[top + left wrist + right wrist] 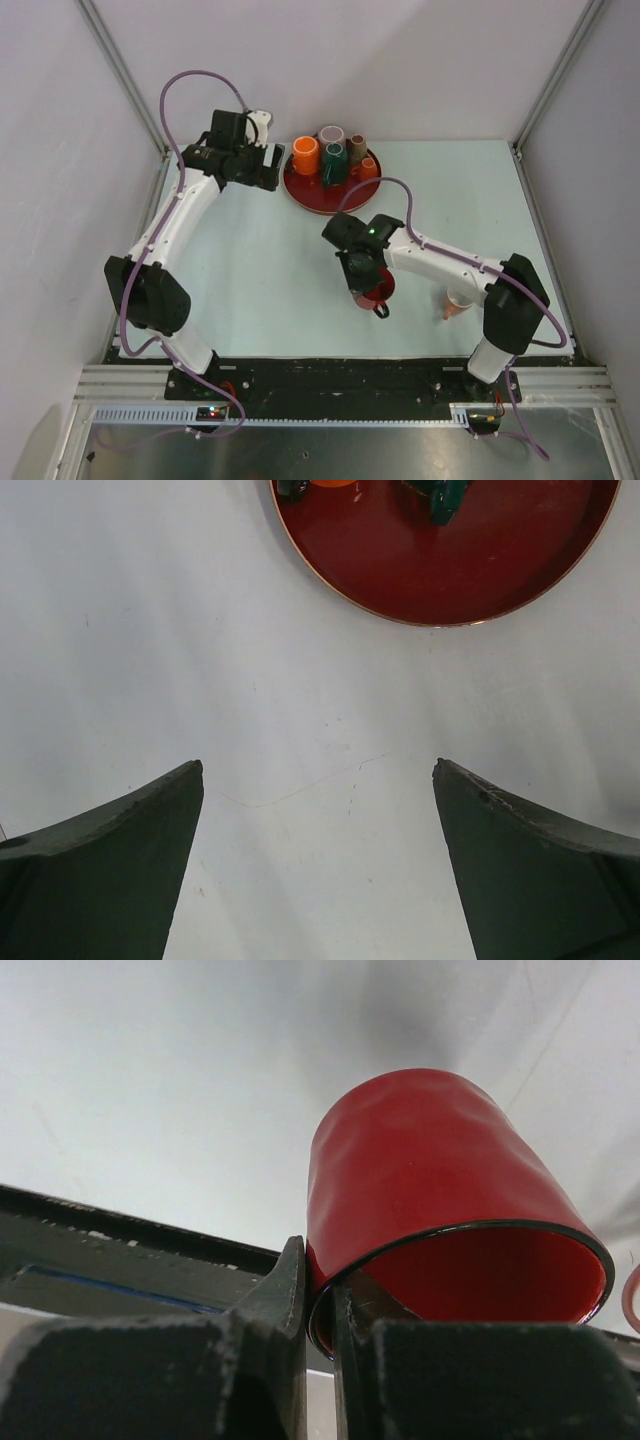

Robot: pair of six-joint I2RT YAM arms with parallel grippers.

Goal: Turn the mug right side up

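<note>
Pale table (pixel 260 280), right tool (pixel 320 1275) pinching rim of red mug (pixel 430 1160), clear only from its wrist; left tool (pixel 320 780) spread.

The left arm (pixel 180 215) is extended toward the far edge of the bench, with the left gripper (pixel 272 166) held wide apart. The right arm (pixel 440 262) is folded toward the near middle, and the right gripper (pixel 366 285) is pinched on the rim of the mug (pixel 430 1160).

Pale table (pixel 260 290), plain white walls (pixel 420 60)

Red tray (pixel 305 195) just ahead of the left gripper (pixel 272 166), carrying 5 vessels: orange cup (pixel 305 152), pink-rimmed cup (pixel 331 135), green cup (pixel 334 163), brown cup (pixel 357 145), small orange cup (pixel 369 167). Pale pink cup (pixel 455 303) near, right of the right gripper (pixel 320 1305).
</note>
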